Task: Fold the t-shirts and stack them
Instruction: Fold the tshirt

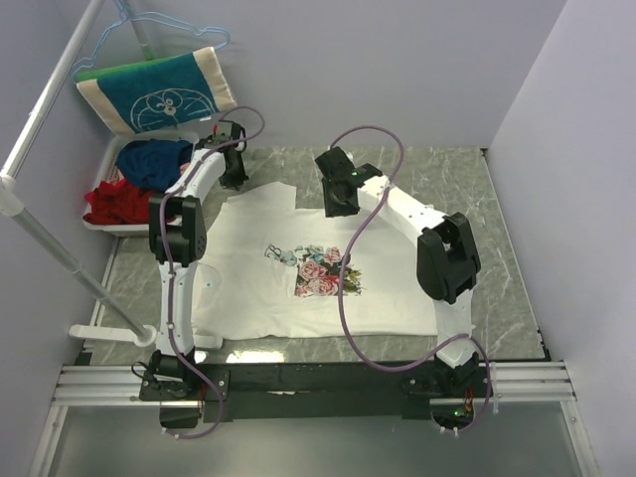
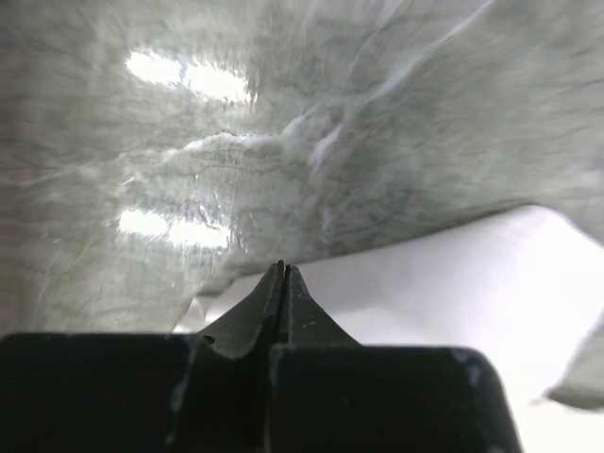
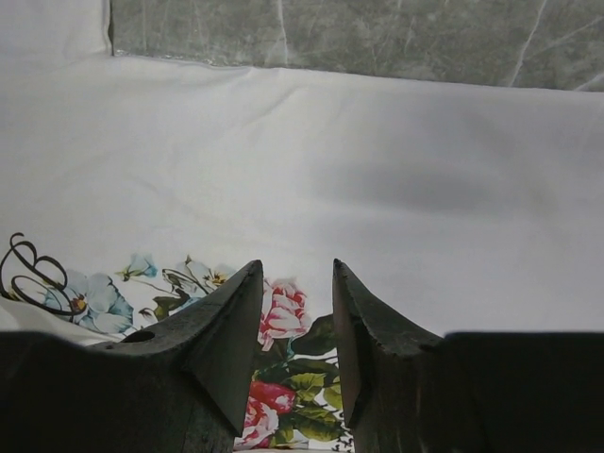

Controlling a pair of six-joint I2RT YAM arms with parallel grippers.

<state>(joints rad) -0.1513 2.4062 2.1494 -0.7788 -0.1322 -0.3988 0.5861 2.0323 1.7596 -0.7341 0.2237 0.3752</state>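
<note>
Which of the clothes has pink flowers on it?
The white t-shirt spread flat on the table. The blue cloth and red cloth sit bunched in the tray.

Nothing can be read: no word, number or brand. The t-shirt (image 1: 248, 288), spread over the middle of the counter (image 1: 507, 298), carries dark looping script (image 3: 33, 278) beside its flower print (image 1: 313, 276). The script is cut off in the right wrist view and too small from above. A blue cloth (image 1: 164, 94) at the far left corner shows a white ring emblem (image 1: 159, 104) with no legible letters.
</note>
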